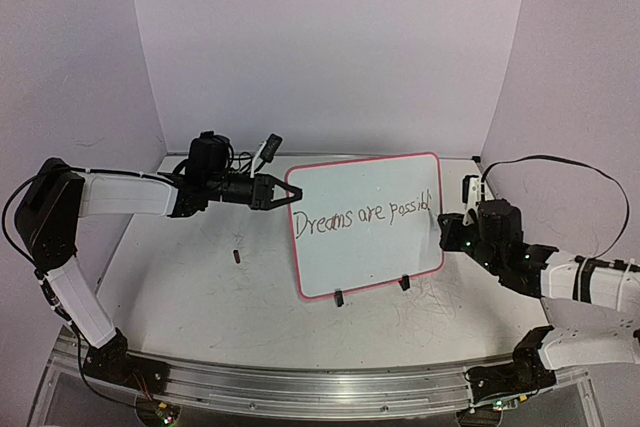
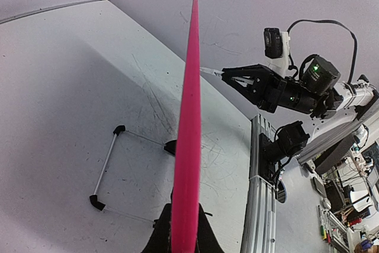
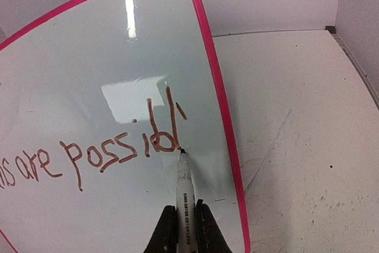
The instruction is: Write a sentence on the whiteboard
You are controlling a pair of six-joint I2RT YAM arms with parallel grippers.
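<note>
I see the whiteboard (image 1: 365,257) standing upright on its two black feet near the middle of the bench (image 1: 200,297). My left claw (image 1: 280,191) is clamped on the board's left rim; in the left wrist view the pink edge runs between its fingers. My right claw (image 3: 185,229) is closed around a marker (image 3: 184,185), whose tip touches the board just right of the last stroke. The sentence (image 1: 362,217) crosses the board's middle and reads "Dreams are possibl". A small dark object (image 1: 237,255) lies on the bench left of the board.
</note>
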